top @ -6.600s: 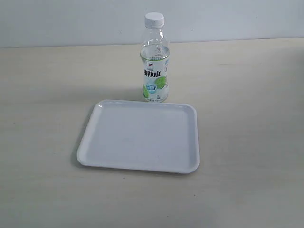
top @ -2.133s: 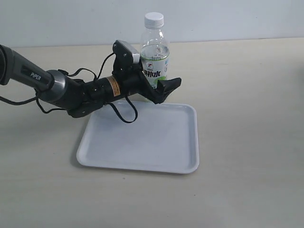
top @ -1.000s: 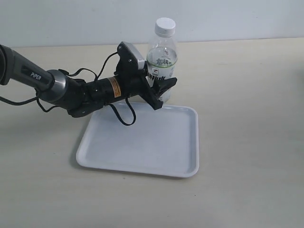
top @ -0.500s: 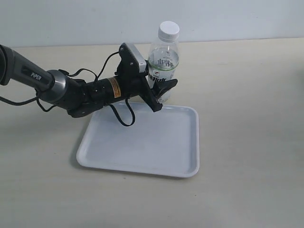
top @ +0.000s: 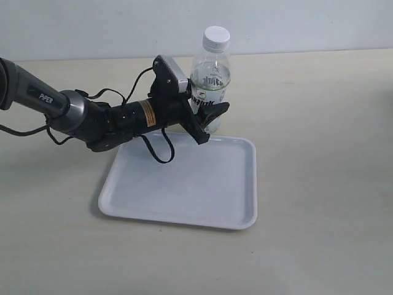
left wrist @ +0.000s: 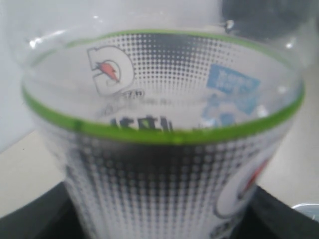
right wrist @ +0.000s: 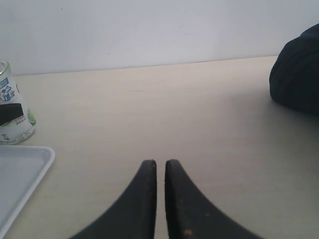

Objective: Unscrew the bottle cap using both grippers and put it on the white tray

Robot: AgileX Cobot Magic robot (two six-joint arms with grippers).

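Beige table [top: 319,153] | clear bottle [top: 212,70], white cap [top: 216,38] on | left hand [top: 209,112] gripping label

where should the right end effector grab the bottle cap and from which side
Grip the bottle cap by its round side wall, coming down from above with the right end effector opened to straddle it. The cap sits exposed on top, while the left end effector clamps the bottle around its label below, so the top approach looks clear.

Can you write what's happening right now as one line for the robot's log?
left jaws: shut on bottle | right jaws: shut, holding nothing | bottle cap: on bottle | white tray: no cap yet
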